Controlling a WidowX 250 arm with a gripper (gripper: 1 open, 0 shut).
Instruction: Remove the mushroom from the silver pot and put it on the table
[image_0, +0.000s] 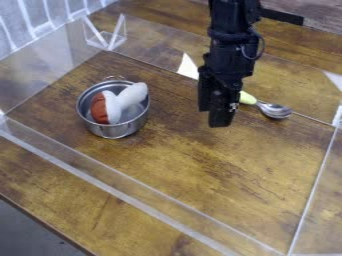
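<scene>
The silver pot (88, 119) stands on the left part of the table (201, 170). The mushroom (123, 100) lies inside it, its red-brown cap low on the left and its white stem sticking up over the right rim. My gripper (218, 117) hangs from the black arm to the right of the pot, well apart from it, just above the wood. Its fingers are spread open and hold nothing.
A metal spoon with a yellow-green handle lies just behind and right of the gripper. A white piece (189, 67) stands by the far wall. Clear acrylic walls (160, 195) edge the tabletop on all sides.
</scene>
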